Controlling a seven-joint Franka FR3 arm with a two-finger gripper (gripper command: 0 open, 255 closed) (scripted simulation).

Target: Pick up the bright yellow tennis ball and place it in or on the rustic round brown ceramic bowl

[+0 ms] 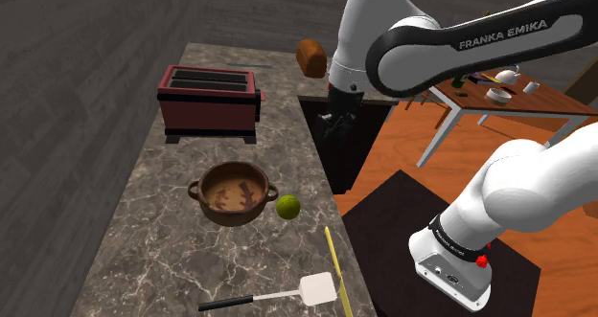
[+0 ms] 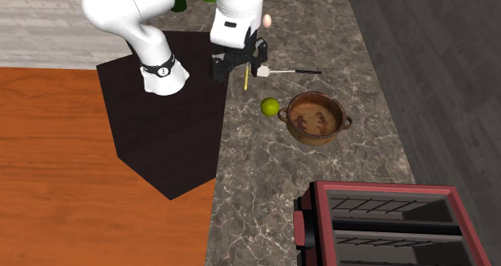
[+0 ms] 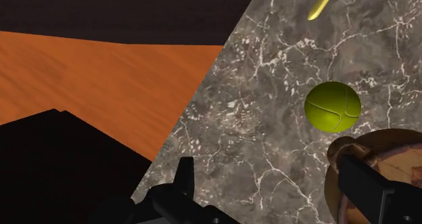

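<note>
The gripper points down with its two black fingers spread wide and nothing between them. In the shoulder view the gripper hangs above the right edge of the marble counter, well apart from the ball and farther back than it. The white arm rises from the dark stand at the lower right, bends at the elbow and reaches back to the left. Its upper link reads "FRANKA EMIKA".

The yellow-green tennis ball sits on the counter just beside the right handle of the brown bowl, outside it. In the wrist view the ball lies ahead of the right finger, and the frame edge and that finger cut off most of the bowl. Dark patches inside the bowl are hard to make out.

Nearer than the ball lie a thin yellow stick and a white spatula with a black handle. A red toaster stands at the far left, and a brown loaf lies beyond it. The items on the wooden table at the far right are too small to tell. In the second exterior view the top edge crops the arm.
</note>
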